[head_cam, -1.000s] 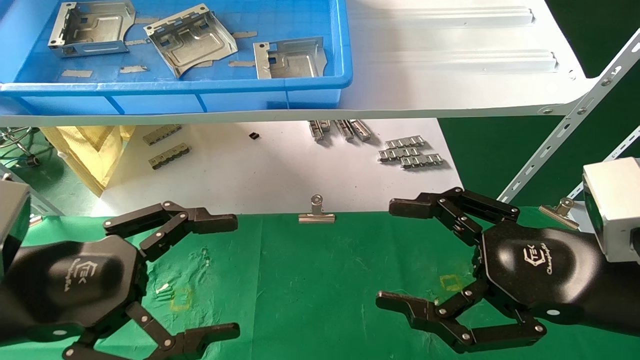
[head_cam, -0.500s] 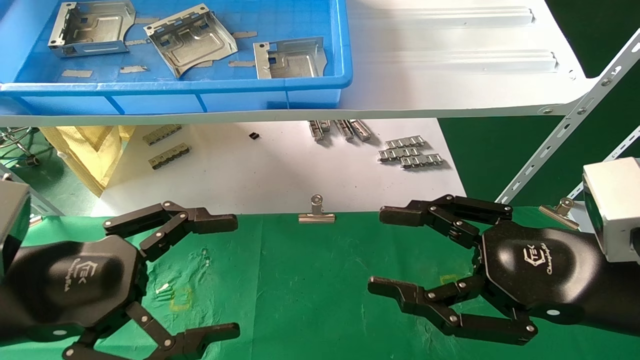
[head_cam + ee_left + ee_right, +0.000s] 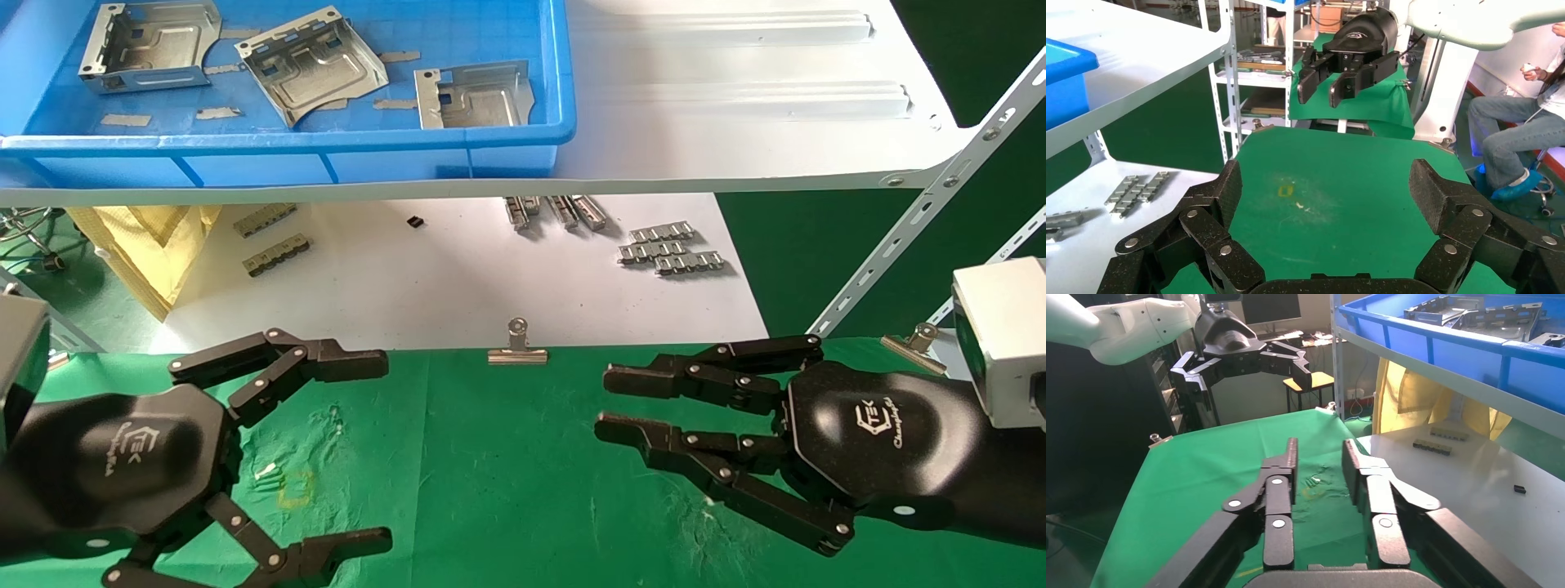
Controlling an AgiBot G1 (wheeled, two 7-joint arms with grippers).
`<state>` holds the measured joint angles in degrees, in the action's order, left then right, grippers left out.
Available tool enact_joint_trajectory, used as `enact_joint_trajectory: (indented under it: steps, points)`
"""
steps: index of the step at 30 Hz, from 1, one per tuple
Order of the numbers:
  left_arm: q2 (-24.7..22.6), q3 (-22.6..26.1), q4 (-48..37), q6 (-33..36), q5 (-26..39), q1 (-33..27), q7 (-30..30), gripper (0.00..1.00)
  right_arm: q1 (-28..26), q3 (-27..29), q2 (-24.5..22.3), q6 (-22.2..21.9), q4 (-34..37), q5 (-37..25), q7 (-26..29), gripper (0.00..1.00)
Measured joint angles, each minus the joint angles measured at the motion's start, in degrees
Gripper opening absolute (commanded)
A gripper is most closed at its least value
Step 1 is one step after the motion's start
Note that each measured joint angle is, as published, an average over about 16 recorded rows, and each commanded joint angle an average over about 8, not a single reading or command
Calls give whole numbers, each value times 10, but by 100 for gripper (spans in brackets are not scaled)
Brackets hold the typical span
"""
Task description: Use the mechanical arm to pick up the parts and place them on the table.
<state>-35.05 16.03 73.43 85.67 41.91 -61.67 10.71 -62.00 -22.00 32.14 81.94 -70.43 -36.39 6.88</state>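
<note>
Up on the shelf, parts: three silvery stamped sheet-metal plates [image 3: 311,64] with folded flanges lie in the blue plastic bin [image 3: 523,155] on the white metal shelf [image 3: 735,122], well apart from both claws.
Handling: probably light, stiff and slick, with thin edges; a folded side flange looks the surest hold.
Right claw: the glossy black right gripper [image 3: 609,400] hovers over the wrinkled green cloth table [image 3: 490,474], fingers narrowed to a slim gap, clasping nothing.
Left claw: the black left gripper [image 3: 380,445] hangs high over the same cloth, spread wide, empty.
Progress: no plate on the cloth yet.
</note>
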Motion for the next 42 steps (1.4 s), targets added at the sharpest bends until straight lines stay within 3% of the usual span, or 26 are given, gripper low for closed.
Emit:
enact_joint_trajectory:
  steps: [8, 14, 21, 28, 33, 34, 41, 42]
  points:
    - [-1, 0, -1, -2, 2, -8, 1, 100, 0, 0, 0, 0, 0, 0, 0, 0]
    - [-12, 1, -29, -20, 26, -62, 2, 100, 0, 0, 0, 0, 0, 0, 0, 0]
    - [-64, 27, -139, -64, 113, -209, 0, 100, 0, 0, 0, 0, 0, 0, 0, 0]
    - [-153, 77, -333, -149, 242, -386, -15, 100, 0, 0, 0, 0, 0, 0, 0, 0]
    - [-216, 114, -469, -222, 322, -479, -32, 100, 0, 0, 0, 0, 0, 0, 0, 0]
    - [-226, 121, -493, -235, 336, -493, -35, 96, 0, 0, 0, 0, 0, 0, 0, 0]
    - [-273, 155, -612, -299, 403, -555, -54, 9, 0, 0, 0, 0, 0, 0, 0, 0]
    - [-277, 158, -623, -301, 408, -560, -56, 0, 0, 0, 0, 0, 0, 0, 0, 0]
